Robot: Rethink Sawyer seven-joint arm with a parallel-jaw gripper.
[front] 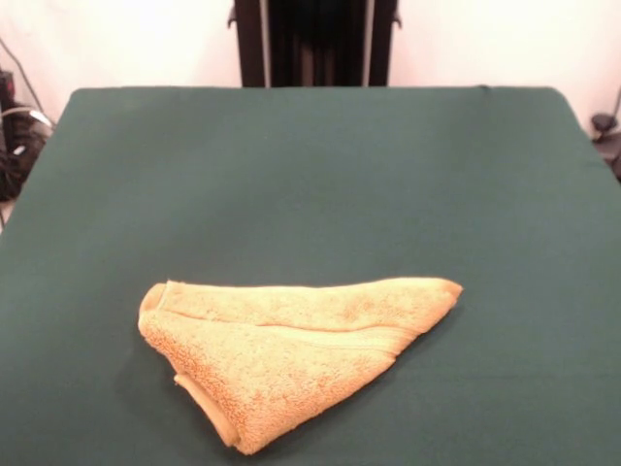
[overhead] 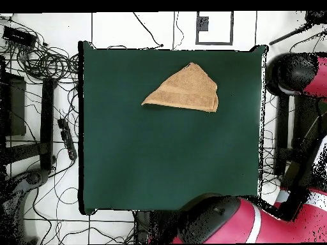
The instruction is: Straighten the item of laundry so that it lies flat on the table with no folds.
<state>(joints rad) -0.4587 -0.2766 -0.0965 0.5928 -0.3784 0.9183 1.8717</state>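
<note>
Folded into a triangle, the towel [front: 291, 345] lies near the table's [front: 310, 165] front edge. No gripper shows, so I can't tell its fingers' state. Pinching both layers would drag the fold along.

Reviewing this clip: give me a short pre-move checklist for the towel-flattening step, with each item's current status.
1. Towel fully on the table: ok, all of it lies on the green cloth.
2. Towel flat with no folds: not ok, it is folded into a triangle with layers overlapping.
3. A corner free to grasp: ok, the pointed corners lie exposed on the cloth.
4. Room to spread it out: ok in the overhead view, green cloth shows on every side of the towel.
5. Tool position and state: cannot tell, no tool shows in either view.
6. Arm clear of the towel: ok, it sits at the table's edge, apart from it.
</note>
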